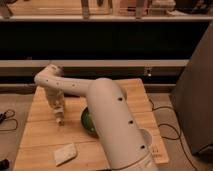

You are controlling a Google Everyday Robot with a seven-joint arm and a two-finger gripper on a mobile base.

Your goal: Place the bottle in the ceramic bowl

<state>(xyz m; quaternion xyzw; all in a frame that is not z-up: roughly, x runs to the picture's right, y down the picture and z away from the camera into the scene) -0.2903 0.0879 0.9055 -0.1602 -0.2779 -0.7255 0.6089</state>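
Nearest you, a flat pale pad point(65, 153) lies by the front-left edge of the desk point(40, 137), with bare wood around it. Your arm's thick white link point(115, 125) crosses the middle and hides most of the ceramic bowl point(88, 121); only its green left side shows. Just left of the bowl, the claw point(59, 114) points down over the desk with the bottle point(60, 120) at its tip. Whether it is clamped, you cannot tell. Beyond it, a dark block lies on the board, mostly hidden by the arm.

The thick white arm point(117, 127) is seen rising from the lower right foreground and is stretched leftward to a rounded elbow point(46, 80). From there the wrist point(55, 100) is turned straight down, and the pincer point(59, 117) is held pointing downward, low over the left half of the bench point(35, 142).
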